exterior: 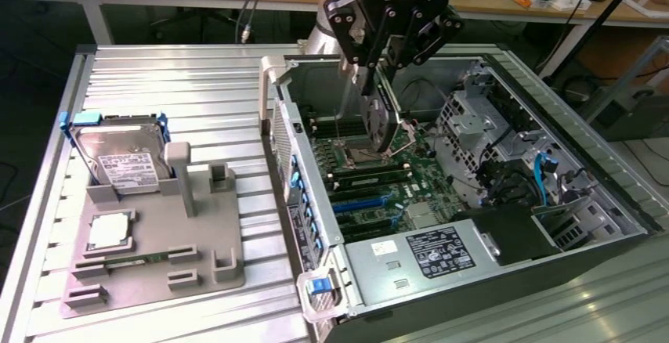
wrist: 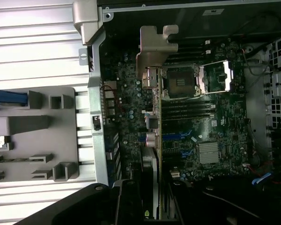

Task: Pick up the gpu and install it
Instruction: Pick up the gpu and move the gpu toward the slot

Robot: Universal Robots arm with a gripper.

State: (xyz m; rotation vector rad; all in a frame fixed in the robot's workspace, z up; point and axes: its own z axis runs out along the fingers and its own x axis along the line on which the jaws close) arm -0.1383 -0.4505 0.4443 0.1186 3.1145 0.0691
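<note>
- The gripper (exterior: 383,67) is clamping the gpu (exterior: 378,117) by its top edge, with the jaws narrowed onto the thin card.
- The gpu is hanging upright straight below the gripper, above the open computer case (exterior: 601,172) and well clear of the motherboard (exterior: 368,177).
- In the wrist view the card is showing edge-on, its silver bracket (wrist: 155,47) pointing away from the fingers.
- The card is looking stiff, flat and fairly light, but fragile. The bare board edges are probably the safest grip, away from components and contact fingers. The smooth faces could be slipping if the grip is loose.
- An open CPU socket (wrist: 180,82) and its raised latch frame are sitting on the board well below the card's lower edge, so a snag looks unlikely for now.
- The blue expansion slots (exterior: 361,200) are lying further along the board, nearer the power supply (exterior: 434,253).
- A drive cage (exterior: 472,124) with cables is crowding one side of the gripper.
- Well off on the other side, outside the case, a hard drive (exterior: 121,159) and a small chip (exterior: 110,232) are resting on a grey holder (exterior: 204,276).
</note>
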